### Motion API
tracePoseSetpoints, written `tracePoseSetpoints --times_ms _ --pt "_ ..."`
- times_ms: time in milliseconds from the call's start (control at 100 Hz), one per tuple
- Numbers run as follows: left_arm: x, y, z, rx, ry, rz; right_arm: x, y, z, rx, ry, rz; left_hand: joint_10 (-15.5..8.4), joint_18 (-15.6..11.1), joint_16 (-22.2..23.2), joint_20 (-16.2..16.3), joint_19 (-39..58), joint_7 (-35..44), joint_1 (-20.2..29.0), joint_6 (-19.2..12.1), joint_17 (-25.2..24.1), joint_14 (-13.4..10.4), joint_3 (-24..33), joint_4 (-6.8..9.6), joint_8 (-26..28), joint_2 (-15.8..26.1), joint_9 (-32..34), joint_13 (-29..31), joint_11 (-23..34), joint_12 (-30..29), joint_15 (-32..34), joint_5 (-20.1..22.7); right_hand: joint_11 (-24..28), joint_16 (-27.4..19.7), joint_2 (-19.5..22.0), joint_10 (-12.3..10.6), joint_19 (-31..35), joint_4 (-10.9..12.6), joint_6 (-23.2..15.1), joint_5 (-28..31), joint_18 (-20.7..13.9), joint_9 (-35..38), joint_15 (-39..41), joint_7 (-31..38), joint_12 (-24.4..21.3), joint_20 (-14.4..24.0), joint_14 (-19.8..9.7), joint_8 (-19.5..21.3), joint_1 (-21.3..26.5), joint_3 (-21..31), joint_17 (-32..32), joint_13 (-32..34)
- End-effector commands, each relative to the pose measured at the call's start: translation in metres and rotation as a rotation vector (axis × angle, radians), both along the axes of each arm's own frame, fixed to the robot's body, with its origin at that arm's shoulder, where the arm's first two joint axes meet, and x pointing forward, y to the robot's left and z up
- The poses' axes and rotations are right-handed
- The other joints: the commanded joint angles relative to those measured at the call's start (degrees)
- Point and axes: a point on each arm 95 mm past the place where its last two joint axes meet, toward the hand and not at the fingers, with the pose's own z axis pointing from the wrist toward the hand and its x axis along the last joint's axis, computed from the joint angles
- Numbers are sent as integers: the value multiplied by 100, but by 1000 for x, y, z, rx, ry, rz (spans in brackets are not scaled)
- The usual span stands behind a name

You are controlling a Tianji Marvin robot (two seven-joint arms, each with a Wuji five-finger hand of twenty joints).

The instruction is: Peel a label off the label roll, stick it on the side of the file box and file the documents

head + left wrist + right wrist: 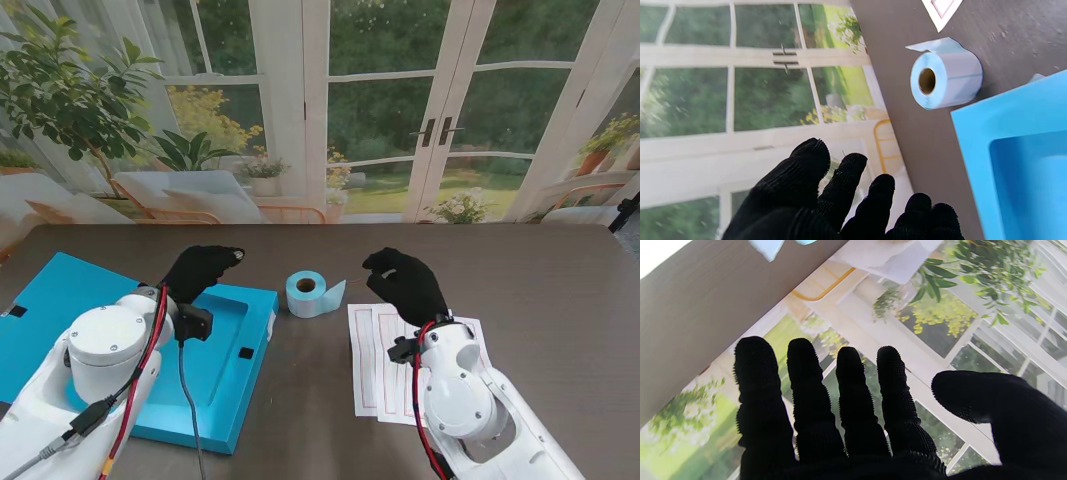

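The bench (560,270) carries three things in a row across its middle. Largest is the blue file box (225,375), lying open and flat toward the left edge. To the right lie the documents (372,360), white sheets with red ruling, partly under the right arm. Between the two stands the label roll (311,293), on its side, core pointing toward the box and the near edge, so its long axis runs roughly front to back; a loose tail of backing sticks out on its right flank, toward the documents.

The left hand (200,270) hovers over the box's far right corner, fingers loosely spread, holding nothing. The right hand (405,283) hangs over the far end of the documents, fingers apart, thumb out, also empty.

The roll sits between the hands, apart from both and about equally near each. The free tail faces the right hand, but a label is already stuck on the box's side, so filing the documents probably comes next.
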Motion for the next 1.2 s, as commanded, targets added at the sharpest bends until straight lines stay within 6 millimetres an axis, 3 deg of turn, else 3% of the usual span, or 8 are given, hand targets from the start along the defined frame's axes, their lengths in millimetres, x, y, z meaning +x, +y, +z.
tracePoseSetpoints --times_ms 0,210,470,770,960,1190 --pt "-5 -8 -5 14 -1 -46 0 -15 0 -36 18 -15 -43 -18 81 179 43 83 -344 -238 -45 177 329 -42 36 -292 208 210 35 1 87 213 123 67 -14 6 16 -177 -75 -175 -219 -238 99 62 139 95 -135 111 -267 -54 -2288 -162" --pt "-9 -16 -17 148 -115 -166 -1 -51 -2 -127 54 -72 -253 133 7 136 -34 166 -913 -674 43 261 638 -14 37 -458 558 366 13 -118 73 484 243 96 -9 -48 27 -397 -122 -335 -297 -497 198 44 276 95 -202 135 -537 -70 -2349 -323" --pt "-18 -20 -29 163 -182 -209 -5 -92 -11 -250 120 -120 -270 119 -66 54 -120 166 -1041 -628 -37 173 724 -37 22 -510 594 312 1 -175 31 507 437 193 -94 -152 57 -729 -148 -730 -500 -966 413 45 478 154 -370 198 -902 31 -2470 -550" --pt "-19 -23 -39 128 -202 -203 -13 -133 -28 -386 222 -167 -145 108 -107 -4 -161 171 -1013 -571 -101 182 725 -61 27 -501 680 304 31 -170 33 544 1057 479 -1195 -358 197 -902 196 -1362 -847 -1621 1017 409 971 324 -674 391 -957 415 -2560 -841" --pt "-20 -25 -46 132 -208 -194 -19 -153 -44 -456 299 -211 -86 111 -117 -21 -164 180 -960 -531 -118 208 694 -64 36 -490 703 312 39 -163 42 579 1725 905 -1775 -332 1296 -1045 400 -1394 -1098 -1590 1992 865 1557 801 -741 700 -1008 620 -1902 -559" --pt "-19 -30 -49 122 -199 -219 -22 -161 -60 -464 387 -304 -33 94 -130 -72 -195 172 -925 -514 -130 201 638 -71 42 -447 672 279 34 -156 35 578 1908 1029 -1812 -166 2197 -1026 557 -1163 -1217 -1299 2550 1003 1734 913 -804 793 -889 655 -774 192"
